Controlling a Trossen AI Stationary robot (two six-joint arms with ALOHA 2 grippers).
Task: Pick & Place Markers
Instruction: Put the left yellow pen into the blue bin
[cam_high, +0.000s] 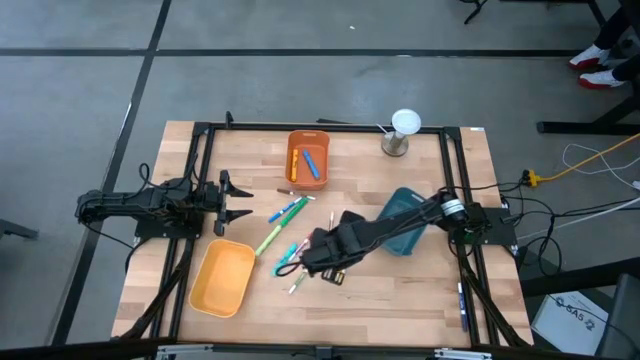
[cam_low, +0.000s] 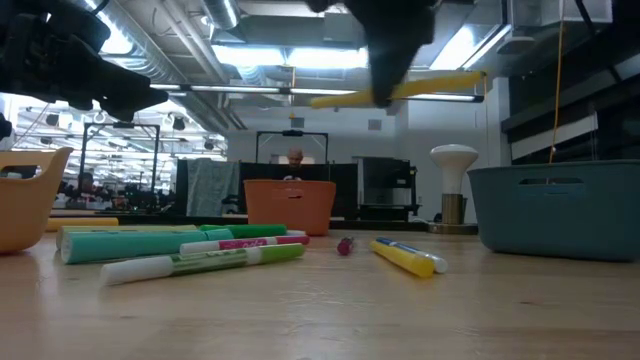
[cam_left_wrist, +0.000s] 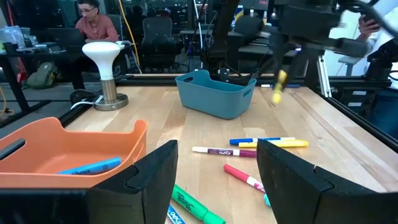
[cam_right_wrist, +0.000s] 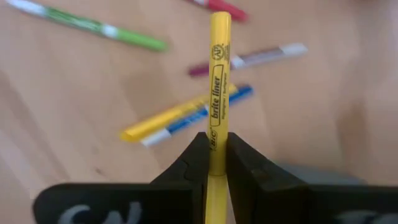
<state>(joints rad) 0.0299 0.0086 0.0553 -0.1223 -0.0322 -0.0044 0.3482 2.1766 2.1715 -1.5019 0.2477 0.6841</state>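
My right gripper (cam_right_wrist: 216, 140) hangs above the middle of the table, shut on a yellow marker (cam_low: 400, 92) that is well clear of the wood. Below it lie several loose markers (cam_high: 283, 232) in green, blue, pink and yellow, flat on the table. An orange bin (cam_high: 308, 158) at the far side holds a blue marker (cam_left_wrist: 93, 167) and an orange one. My left gripper (cam_left_wrist: 217, 149) waits open at the table's left, pointing level toward the markers. My right gripper pinches the yellow marker's barrel (cam_right_wrist: 217, 124) between its two fingers, about mid-length. The fingers come from above, pointing steeply down, and lie across the marker. The marker hangs almost level, lifted clear of the table.
A teal bin (cam_high: 405, 225) stands under my right arm at the right. A yellow-orange bin (cam_high: 222, 277) sits near the front left. A white mushroom-shaped lamp (cam_high: 403, 130) stands at the far right. A dark frame (cam_high: 200, 130) borders the table.
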